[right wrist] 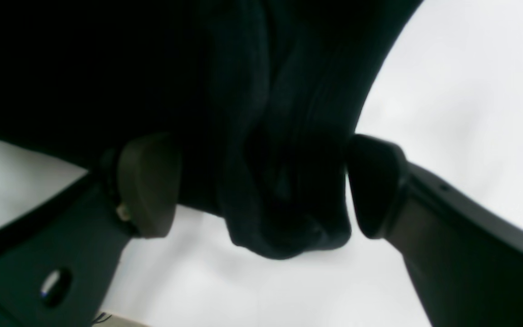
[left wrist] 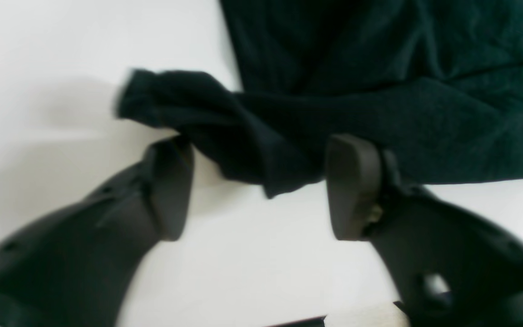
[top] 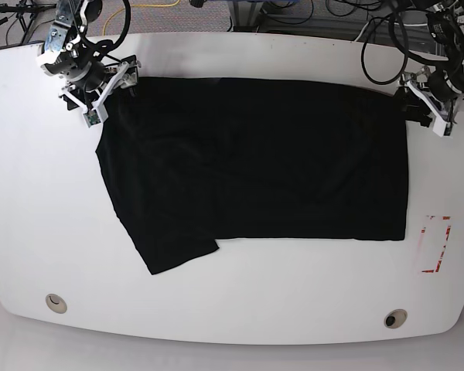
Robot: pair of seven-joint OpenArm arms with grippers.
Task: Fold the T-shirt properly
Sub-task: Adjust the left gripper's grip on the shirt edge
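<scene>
Both grippers sit at the T-shirt's (top: 255, 166) far corners on the white table (top: 232, 309). Its long axis runs left to right, one sleeve pointing near-left. The left gripper (left wrist: 259, 186) straddles a bunched corner, jaws apart, not clamped; the right gripper (right wrist: 261, 186) stands wide around a hanging fold. Uneven closing could pinch one layer, skewing the fold.

Spread flat on the wide white oval surface (top: 240, 309): large black cloth T-shirt (top: 255, 170), left hand (top: 417, 108) and right hand (top: 108, 97) at its far corners.
</scene>
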